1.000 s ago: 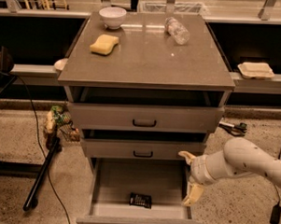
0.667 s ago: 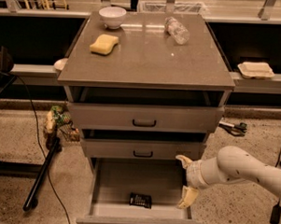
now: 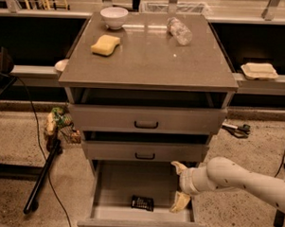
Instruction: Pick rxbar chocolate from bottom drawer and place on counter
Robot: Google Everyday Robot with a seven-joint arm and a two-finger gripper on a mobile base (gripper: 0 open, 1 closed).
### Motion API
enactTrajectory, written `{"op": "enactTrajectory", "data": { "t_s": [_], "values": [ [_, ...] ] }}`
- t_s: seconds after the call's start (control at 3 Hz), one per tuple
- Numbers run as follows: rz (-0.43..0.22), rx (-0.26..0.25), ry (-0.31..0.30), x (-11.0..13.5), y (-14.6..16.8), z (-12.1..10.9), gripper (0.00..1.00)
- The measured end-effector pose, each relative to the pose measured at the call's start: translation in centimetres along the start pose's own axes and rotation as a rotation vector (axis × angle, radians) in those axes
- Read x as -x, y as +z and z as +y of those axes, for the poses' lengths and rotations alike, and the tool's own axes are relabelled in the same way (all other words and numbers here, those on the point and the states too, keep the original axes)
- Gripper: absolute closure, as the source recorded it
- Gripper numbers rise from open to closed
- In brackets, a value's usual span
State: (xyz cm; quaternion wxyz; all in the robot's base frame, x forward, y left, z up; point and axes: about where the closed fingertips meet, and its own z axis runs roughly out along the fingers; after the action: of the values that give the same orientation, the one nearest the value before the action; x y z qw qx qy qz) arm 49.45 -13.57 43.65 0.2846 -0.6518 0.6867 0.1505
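Observation:
The bottom drawer is pulled out and open, grey inside. The rxbar chocolate, a small black wrapper, lies flat near the drawer's front wall, about in the middle. My gripper hangs over the right side of the drawer, open and empty, with one pale finger up near the middle drawer's front and the other finger low by the drawer's right wall. It is to the right of the bar and apart from it. The counter is the glossy grey-brown top of the cabinet.
On the counter are a yellow sponge, a white bowl and a lying clear bottle. The top drawer and middle drawer stick out a little. A black pole leans on the left floor.
My arm has moved left, bringing the gripper from outside the drawer's right edge to over the drawer's right side. The bar has not moved.

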Motion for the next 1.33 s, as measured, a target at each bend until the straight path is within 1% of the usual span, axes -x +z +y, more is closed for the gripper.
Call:
{"op": "enactTrajectory", "data": {
  "t_s": [0.33, 0.67, 1.0, 1.33],
  "values": [
    [-0.008, -0.01, -0.011, -0.1, 3.3, -0.4, 0.0],
    [-0.064, -0.021, -0.003, -0.2, 6.1, -0.9, 0.0],
    [-0.064, -0.021, -0.003, -0.2, 6.1, -0.9, 0.0],
    [-0.051, 0.003, 0.031, -1.9, 8.1, -0.8, 0.0]
  ]
}}
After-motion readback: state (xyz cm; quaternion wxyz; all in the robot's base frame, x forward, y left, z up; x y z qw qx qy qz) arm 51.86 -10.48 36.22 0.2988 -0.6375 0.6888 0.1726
